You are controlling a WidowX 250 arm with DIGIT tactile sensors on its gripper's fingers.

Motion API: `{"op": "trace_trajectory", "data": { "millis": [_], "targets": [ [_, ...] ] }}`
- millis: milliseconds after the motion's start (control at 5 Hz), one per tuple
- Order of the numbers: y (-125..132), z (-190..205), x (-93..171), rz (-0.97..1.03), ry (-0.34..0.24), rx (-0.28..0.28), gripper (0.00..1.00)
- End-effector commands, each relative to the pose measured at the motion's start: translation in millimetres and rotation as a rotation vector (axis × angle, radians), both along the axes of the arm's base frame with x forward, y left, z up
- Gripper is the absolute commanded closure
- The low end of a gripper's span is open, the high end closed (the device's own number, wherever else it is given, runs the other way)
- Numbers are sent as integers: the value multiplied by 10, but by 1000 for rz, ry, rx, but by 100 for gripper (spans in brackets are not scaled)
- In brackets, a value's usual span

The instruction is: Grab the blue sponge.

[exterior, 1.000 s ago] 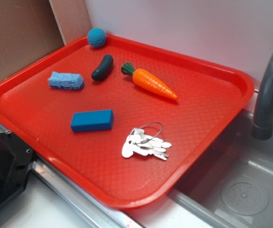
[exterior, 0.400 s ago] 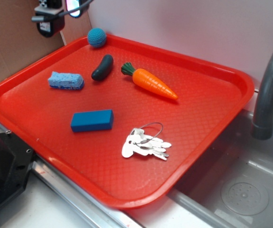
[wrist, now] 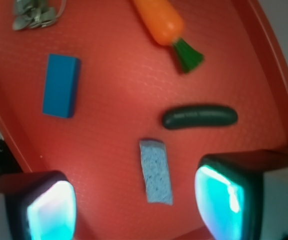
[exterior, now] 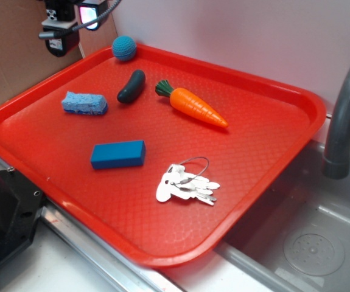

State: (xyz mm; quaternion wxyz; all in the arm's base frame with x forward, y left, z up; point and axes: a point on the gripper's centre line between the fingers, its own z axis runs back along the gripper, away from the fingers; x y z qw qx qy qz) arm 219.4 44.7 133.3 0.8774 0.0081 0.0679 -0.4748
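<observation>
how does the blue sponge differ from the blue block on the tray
The blue sponge is pale blue with a porous, rough surface and ragged edges; the blue block is deeper blue, smooth and sharp-cornered. In the exterior view the sponge looks smaller than the block. The sponge lies toward the red tray's back left, beside the dark green cucumber; the block lies nearer the front, beside the keys. Both are roughly rectangular and lie flat.

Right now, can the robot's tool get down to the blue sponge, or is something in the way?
Probably yes. The tool is open and apart from the blue sponge, which lies alone on the red tray. The dark green cucumber and blue block sit clear of it.
</observation>
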Motion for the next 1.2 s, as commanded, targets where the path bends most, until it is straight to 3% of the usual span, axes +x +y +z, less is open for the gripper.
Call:
{"op": "trace_trajectory", "data": {
  "millis": [0,200,400,600,800,1000],
  "targets": [
    [-61,69,-11,17,-42,7,0],
    [151,169,178,162,-118,46,0],
    [313,55,278,277,-75,37,0],
    [342,-371,189,285,53,73,0],
    [347,-678,1,296,160,69,0],
    [401,-755,-141,299,170,84,0]
  ]
}}
